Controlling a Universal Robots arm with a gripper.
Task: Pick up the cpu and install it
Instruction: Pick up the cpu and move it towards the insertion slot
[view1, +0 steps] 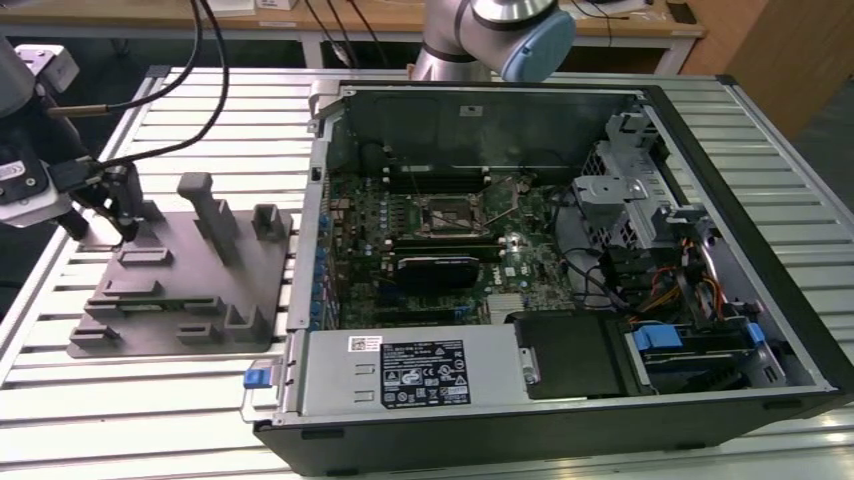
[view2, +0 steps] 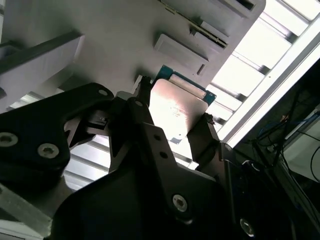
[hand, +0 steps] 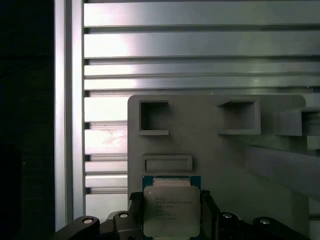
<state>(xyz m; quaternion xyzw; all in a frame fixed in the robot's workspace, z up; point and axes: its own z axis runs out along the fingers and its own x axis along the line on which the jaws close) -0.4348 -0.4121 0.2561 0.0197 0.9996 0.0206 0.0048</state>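
Observation:
The cpu (hand: 171, 210) is a flat square chip with a silver top and a blue-green rim, and it sits between the black fingers of my gripper (hand: 171, 218). In the second wrist view the cpu (view2: 176, 106) shines between the two fingertips of the gripper (view2: 175, 116), which is shut on its opposite edges. In the exterior view the gripper (view1: 115, 215) hangs over the far left corner of the grey holder tray (view1: 174, 300). The chip is lifted clear of the tray (hand: 200, 145).
An open computer case (view1: 561, 280) lies at the exterior view's right of the tray. On its motherboard is the black socket (view1: 447, 210) with its metal frame raised. Upright posts (view1: 200, 205) rise from the tray. Both rest on a slatted aluminium table (view1: 174, 110).

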